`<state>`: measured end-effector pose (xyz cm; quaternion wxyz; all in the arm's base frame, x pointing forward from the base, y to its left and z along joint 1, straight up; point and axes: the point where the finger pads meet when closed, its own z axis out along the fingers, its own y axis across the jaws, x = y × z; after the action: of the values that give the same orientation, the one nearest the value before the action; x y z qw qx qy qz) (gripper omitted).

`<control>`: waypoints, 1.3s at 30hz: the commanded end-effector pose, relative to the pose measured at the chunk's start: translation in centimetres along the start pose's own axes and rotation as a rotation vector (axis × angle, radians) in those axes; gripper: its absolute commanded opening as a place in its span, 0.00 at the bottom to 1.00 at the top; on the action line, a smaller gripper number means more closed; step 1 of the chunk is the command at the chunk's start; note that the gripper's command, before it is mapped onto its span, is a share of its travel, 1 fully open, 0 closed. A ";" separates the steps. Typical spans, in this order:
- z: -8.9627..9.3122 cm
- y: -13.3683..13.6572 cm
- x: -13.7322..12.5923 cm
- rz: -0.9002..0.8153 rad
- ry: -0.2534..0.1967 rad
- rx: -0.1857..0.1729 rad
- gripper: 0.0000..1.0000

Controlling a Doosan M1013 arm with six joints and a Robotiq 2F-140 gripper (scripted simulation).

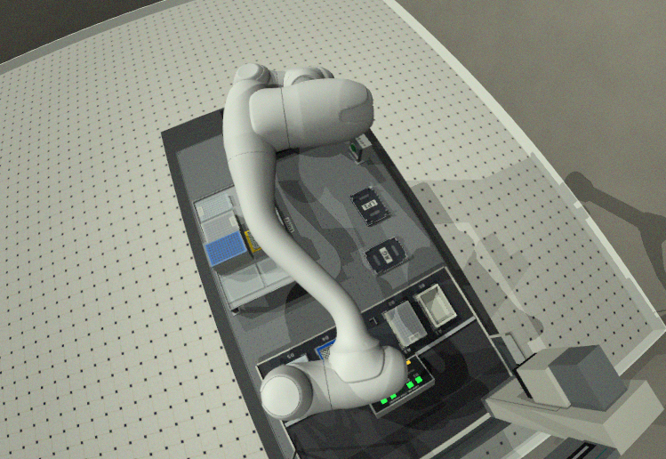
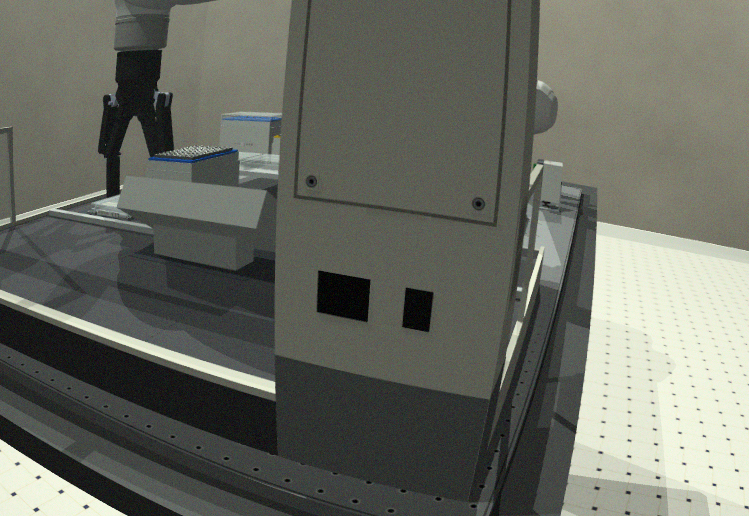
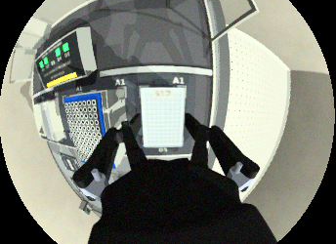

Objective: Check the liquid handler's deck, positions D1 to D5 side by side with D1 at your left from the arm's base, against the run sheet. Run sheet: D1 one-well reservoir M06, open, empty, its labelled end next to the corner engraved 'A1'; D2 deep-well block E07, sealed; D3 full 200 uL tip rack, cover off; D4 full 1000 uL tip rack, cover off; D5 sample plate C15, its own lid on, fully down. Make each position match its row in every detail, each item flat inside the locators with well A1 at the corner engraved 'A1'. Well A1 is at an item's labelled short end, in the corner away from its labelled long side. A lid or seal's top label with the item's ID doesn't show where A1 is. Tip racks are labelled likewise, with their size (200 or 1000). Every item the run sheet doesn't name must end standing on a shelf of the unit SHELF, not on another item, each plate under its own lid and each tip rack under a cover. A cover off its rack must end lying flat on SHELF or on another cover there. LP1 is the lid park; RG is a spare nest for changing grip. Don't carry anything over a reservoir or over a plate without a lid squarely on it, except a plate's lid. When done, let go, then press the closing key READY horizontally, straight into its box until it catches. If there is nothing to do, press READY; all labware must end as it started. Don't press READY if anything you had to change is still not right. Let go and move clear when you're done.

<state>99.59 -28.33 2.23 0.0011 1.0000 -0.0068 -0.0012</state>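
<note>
My gripper (image 3: pixel 162 119) (image 2: pixel 135 159) hangs over the end deck position, its fingers standing open on either side of a white lidded plate (image 3: pixel 162 113) that lies flat in the locators; the fingers are slightly clear of its long sides. A sliver of that plate (image 1: pixel 297 358) shows beside the arm in the top view. Next to it stands an uncovered tip rack with a blue rim (image 3: pixel 84 121) (image 2: pixel 191 153) (image 1: pixel 324 350). Farther along the deck are a sealed deep-well block (image 1: pixel 405 323) and an open reservoir (image 1: pixel 435 305). The arm hides the middle position.
The shelf unit (image 1: pixel 243 281) carries a blue-topped rack (image 1: pixel 225 251), pale plates (image 1: pixel 215 216) and a yellow item (image 1: pixel 252 241). Two dark nests (image 1: pixel 372 205) (image 1: pixel 385 254) lie mid-table. The READY key (image 1: pixel 359 147) is at the far end. A panel with green lights (image 1: pixel 401 386) (image 3: pixel 61 58) sits behind the deck.
</note>
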 end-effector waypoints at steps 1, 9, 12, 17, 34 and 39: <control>-0.2 0.0 0.1 0.000 0.002 0.000 0.66; -0.2 0.0 0.1 0.000 0.002 0.000 0.66; -0.2 0.0 0.1 0.000 0.002 0.000 0.66; -0.2 0.0 0.1 0.000 0.002 0.000 0.66; -0.2 0.0 0.1 0.000 0.002 0.000 0.66; -0.5 0.0 0.1 0.000 0.002 0.000 0.66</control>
<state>99.58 -28.33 2.37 0.0011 1.0000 -0.0068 -0.0013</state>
